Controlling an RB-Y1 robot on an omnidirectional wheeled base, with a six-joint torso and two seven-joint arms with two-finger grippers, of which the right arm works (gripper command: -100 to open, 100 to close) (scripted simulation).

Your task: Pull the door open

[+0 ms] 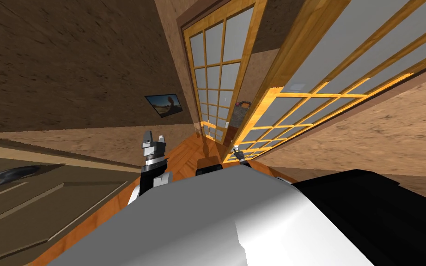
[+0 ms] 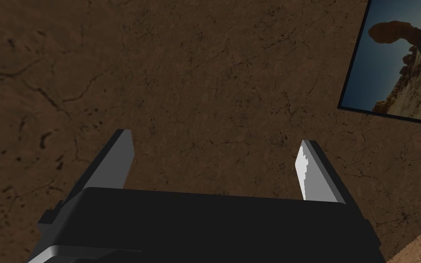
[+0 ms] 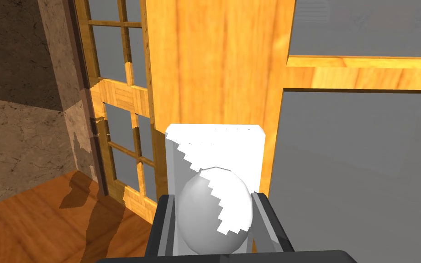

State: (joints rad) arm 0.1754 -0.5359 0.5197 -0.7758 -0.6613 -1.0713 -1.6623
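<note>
While the left end effector (image 2: pixel 214 157) stands spread apart, the right end effector (image 3: pixel 214 201) clamps the white knob (image 3: pixel 205 219) on the wooden glazed door (image 3: pixel 214 68).

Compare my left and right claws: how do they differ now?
The left claw is open with nothing between its fingers; the right claw is shut on the white door knob. The left stands clear of the door; the right is at it. Both have grey fingers on dark bodies.
</note>
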